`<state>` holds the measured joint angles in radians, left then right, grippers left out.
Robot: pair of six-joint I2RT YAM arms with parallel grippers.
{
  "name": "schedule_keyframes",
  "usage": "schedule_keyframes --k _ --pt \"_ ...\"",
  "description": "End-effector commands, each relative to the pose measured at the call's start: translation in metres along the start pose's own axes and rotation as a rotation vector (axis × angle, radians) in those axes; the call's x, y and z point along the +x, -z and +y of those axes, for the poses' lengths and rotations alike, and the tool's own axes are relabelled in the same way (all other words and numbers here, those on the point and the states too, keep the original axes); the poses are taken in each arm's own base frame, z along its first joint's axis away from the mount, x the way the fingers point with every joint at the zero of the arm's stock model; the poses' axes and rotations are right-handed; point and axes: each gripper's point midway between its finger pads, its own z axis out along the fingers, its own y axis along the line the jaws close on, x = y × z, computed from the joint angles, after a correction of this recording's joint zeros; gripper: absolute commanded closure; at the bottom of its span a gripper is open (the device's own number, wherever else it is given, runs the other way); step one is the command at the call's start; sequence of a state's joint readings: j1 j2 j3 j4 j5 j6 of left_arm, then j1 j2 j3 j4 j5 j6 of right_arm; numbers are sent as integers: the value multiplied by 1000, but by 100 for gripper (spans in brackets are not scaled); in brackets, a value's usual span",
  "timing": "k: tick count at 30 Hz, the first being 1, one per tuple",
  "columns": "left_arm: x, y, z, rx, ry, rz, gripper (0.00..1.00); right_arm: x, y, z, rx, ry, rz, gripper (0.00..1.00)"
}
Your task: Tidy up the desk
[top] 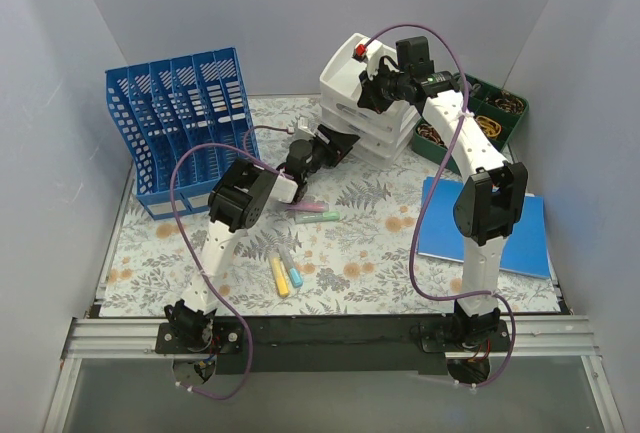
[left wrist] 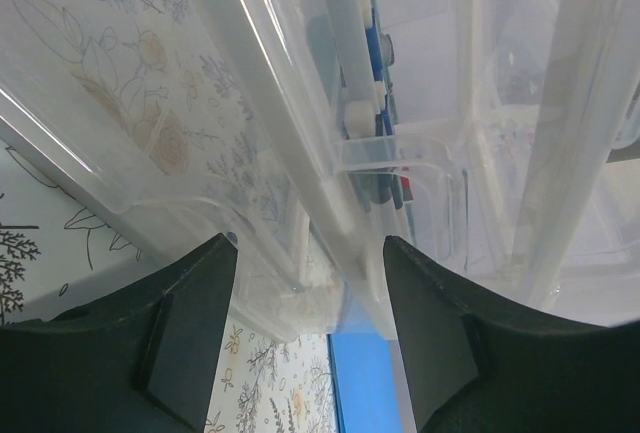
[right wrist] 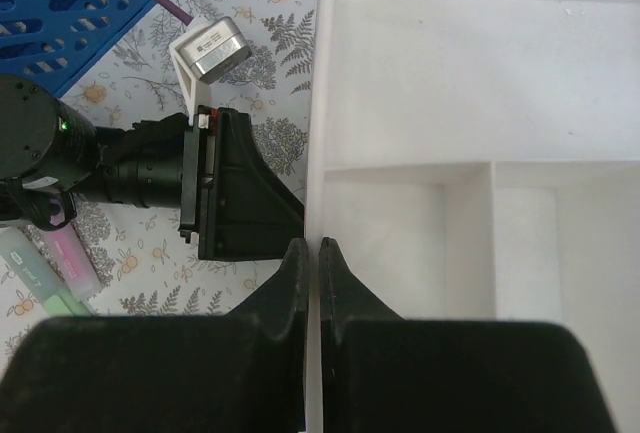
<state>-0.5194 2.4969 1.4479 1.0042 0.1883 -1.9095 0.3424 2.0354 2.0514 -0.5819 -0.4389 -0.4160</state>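
Both grippers are placed at the drawer stack (top: 365, 118), which stands at the back of the desk (top: 380, 273).

The contents of the clear drawer (left wrist: 300, 123) are blurred by the plastic, and only blue and white shapes can be made out. The left gripper (left wrist: 308, 243) is held at the stack's lower front with its jaws spread about a drawer lip; contact cannot be judged. The right gripper (right wrist: 312, 248) is set at the front rim of the white tray (right wrist: 450, 103) on top of the stack, jaws pressed together; whether the rim is pinched cannot be told. A blue file rack (top: 185, 123) is seen left of the stack, a green tray (top: 495, 118) right of it, and highlighters (top: 315, 215) and a blue notebook (top: 520, 233) in front.
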Motion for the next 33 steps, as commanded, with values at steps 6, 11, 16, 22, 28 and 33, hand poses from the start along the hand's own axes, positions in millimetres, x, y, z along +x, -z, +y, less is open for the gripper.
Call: schedule_keyframes --k 6,11,16,22,28,33 --pt "-16 -7 -19 78 -2 -68 41 9 -2 24 -85 -69 38 99" --pt "-21 -1 -36 169 -29 -101 57 11 -4 23 -81 -75 44 99" --pt "-26 9 -53 229 -40 -131 67 14 -5 16 -46 -76 58 99" --pt "-28 17 -66 262 -55 -139 68 21 -5 2 -6 -97 75 99" --pt "-29 23 -76 277 -61 -136 65 29 -4 -12 34 -115 94 99" --pt "-31 27 -85 297 -64 -141 63 35 -5 -18 52 -126 109 99"
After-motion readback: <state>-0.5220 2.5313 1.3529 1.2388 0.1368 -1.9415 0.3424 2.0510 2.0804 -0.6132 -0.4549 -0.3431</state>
